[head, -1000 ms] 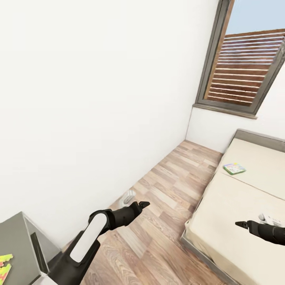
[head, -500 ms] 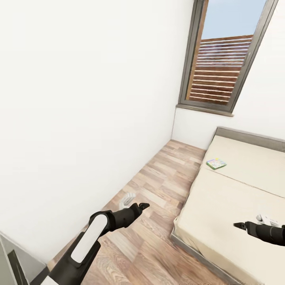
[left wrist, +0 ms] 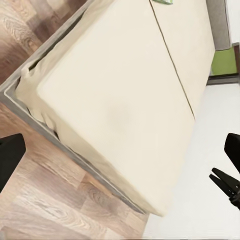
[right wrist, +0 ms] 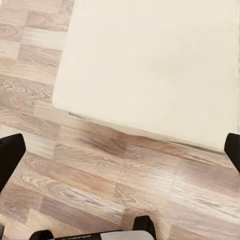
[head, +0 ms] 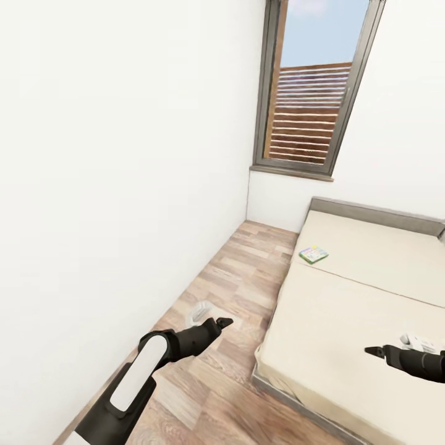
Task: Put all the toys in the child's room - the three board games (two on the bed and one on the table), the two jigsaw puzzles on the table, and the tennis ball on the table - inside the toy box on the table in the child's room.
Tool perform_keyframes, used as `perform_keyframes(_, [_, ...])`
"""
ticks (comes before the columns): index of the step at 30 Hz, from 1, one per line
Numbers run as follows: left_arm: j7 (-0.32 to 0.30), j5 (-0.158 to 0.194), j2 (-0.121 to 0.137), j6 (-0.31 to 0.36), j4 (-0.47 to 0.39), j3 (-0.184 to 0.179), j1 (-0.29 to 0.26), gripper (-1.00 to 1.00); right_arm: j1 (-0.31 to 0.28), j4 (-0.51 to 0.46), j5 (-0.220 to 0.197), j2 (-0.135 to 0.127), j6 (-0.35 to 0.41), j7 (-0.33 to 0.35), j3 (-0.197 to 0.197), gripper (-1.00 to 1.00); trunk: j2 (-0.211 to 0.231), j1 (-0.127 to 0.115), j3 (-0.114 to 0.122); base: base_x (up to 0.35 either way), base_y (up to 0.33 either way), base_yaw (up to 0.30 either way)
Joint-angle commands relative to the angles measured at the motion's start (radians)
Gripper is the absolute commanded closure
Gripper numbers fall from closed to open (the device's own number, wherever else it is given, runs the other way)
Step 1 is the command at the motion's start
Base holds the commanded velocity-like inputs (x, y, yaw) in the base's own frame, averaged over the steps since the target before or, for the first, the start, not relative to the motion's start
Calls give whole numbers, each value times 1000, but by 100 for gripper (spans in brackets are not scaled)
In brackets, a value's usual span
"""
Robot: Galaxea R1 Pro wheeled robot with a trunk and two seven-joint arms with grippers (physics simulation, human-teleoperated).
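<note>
One colourful board game (head: 313,254) lies flat on the cream bed (head: 346,321), near its left edge towards the window. The white thing (head: 421,341) at the right edge is part of my right arm. My left gripper (head: 221,322) hangs open over the wood floor beside the bed, its fingers (left wrist: 10,156) spread wide. My right gripper (head: 372,351) hovers open over the bed's near part, its fingers (right wrist: 233,149) apart with nothing between them. The table, toy box, jigsaw puzzles and tennis ball are out of view.
A white wall (head: 111,185) runs along the left, with a strip of plank floor (head: 241,278) between it and the bed. A tall window (head: 309,93) stands at the far end. The small white thing at my left wrist is part of my left arm.
The camera has turned right: the grey desk corner with its puzzle has left the picture, and bed and window have shifted left. Both arms hold the same pose.
</note>
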Motion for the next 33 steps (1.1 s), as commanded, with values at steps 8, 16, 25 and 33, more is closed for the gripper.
perform_keyframes(8, [11,-11,2,1,-1,-31,-1,-100,0,-3,-10,0,5,-3,0,-100,-2,1,5,301,0,-250])
perform_keyframes(16, [12,-62,-2,2,-1,-59,-2,-100,3,-4,-10,1,-32,0,-3,-100,-2,1,11,326,0,-178])
perform_keyframes(25, [10,-72,-4,2,-1,-65,-2,-100,5,-3,-13,1,-90,1,-3,-100,-2,1,14,309,0,-66])
perform_keyframes(33, [10,-65,-5,9,-11,-63,-1,-100,5,-3,-15,0,-104,1,-3,-100,-2,1,21,134,0,-141])
